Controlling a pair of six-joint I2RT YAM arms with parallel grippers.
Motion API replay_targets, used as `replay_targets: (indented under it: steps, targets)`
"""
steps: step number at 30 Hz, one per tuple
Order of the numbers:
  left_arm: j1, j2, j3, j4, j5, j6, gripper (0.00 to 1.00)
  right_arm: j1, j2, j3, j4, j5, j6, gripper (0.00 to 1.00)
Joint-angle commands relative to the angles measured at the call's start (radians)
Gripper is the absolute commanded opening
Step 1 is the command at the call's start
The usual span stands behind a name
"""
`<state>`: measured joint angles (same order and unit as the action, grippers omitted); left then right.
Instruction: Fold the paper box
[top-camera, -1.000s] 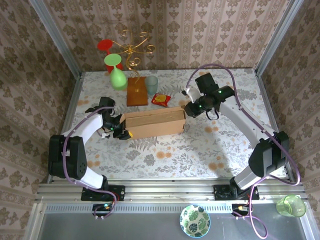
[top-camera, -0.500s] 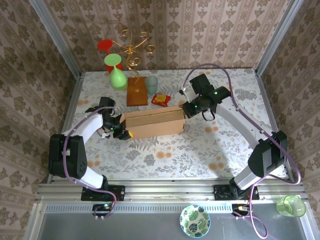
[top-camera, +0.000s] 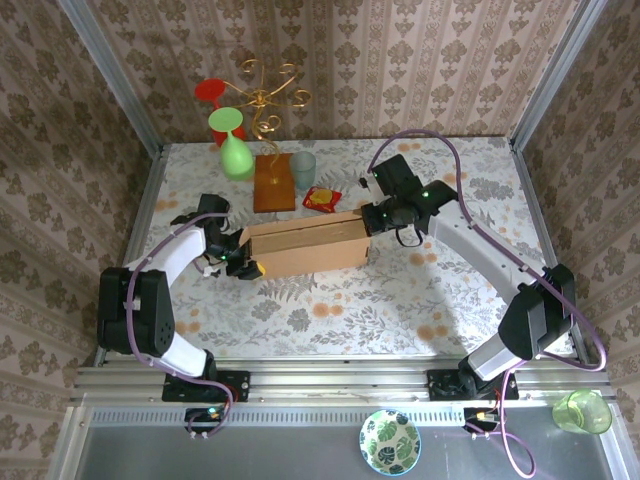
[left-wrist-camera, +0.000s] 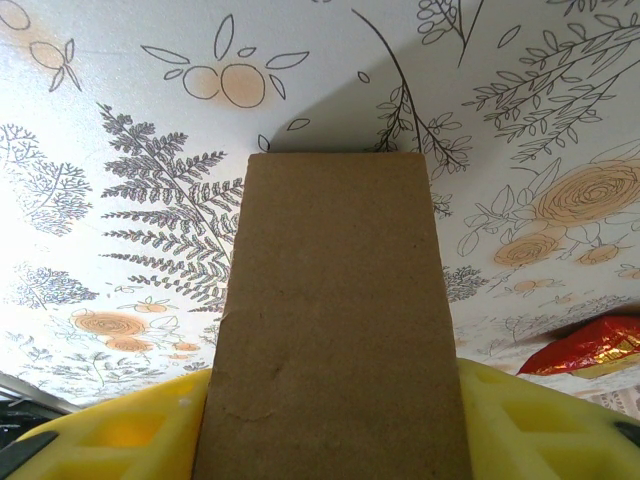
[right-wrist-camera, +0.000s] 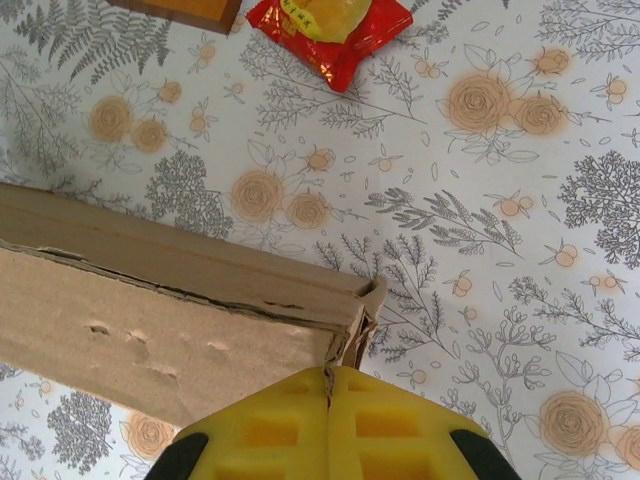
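Note:
The paper box (top-camera: 305, 245) is a long brown cardboard box lying across the middle of the table, its top open. My left gripper (top-camera: 243, 262) is at its left end. In the left wrist view the cardboard (left-wrist-camera: 335, 280) runs between both yellow fingers (left-wrist-camera: 130, 430), and the left gripper (left-wrist-camera: 335, 385) is shut on it. My right gripper (top-camera: 372, 222) is at the box's right end. In the right wrist view its yellow fingers (right-wrist-camera: 390, 420) are pressed together, and the right gripper (right-wrist-camera: 328, 372) touches the ragged end corner of the box (right-wrist-camera: 150, 320).
Behind the box are a wooden slab (top-camera: 274, 183) with a gold wire stand (top-camera: 266, 100), a green glass (top-camera: 235, 150), a red glass (top-camera: 212, 92), a pale cup (top-camera: 303, 167) and a red snack packet (top-camera: 321, 199). Patterned walls enclose three sides of the table.
My right gripper has moved left, up against the box's right end, and its fingers have closed. The left arm and the box have stayed put.

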<state>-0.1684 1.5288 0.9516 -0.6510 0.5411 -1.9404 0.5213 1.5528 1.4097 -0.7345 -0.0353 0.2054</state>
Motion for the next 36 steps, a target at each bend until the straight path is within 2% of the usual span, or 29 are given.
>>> replay_targets:
  steps: [1, 9, 20, 25, 29, 33, 36]
  targets:
    - [0.001, 0.032, -0.018, -0.024, -0.113, -0.008, 0.23, 0.025, -0.009, -0.042, 0.016, 0.003, 0.05, 0.0]
    - [0.005, 0.035, -0.013, -0.022, -0.112, -0.005, 0.22, 0.057, -0.018, -0.082, 0.037, 0.029, 0.101, 0.0]
    - [0.01, 0.042, -0.008, 0.007, -0.105, 0.02, 0.24, 0.064, -0.064, -0.195, 0.097, 0.074, 0.062, 0.0]
    - [0.021, 0.007, -0.024, 0.102, -0.117, 0.08, 0.43, 0.068, -0.053, -0.181, 0.094, 0.101, 0.073, 0.0]
    - [0.037, -0.054, -0.032, 0.115, -0.137, 0.154, 0.57, 0.068, -0.03, -0.14, 0.064, 0.11, 0.075, 0.0]
    - [0.053, -0.149, -0.071, 0.127, -0.166, 0.224, 0.74, 0.069, -0.015, -0.11, 0.045, 0.11, 0.079, 0.0]
    - [0.064, -0.213, -0.111, 0.15, -0.167, 0.248, 0.76, 0.071, -0.003, -0.088, 0.031, 0.11, 0.081, 0.0]
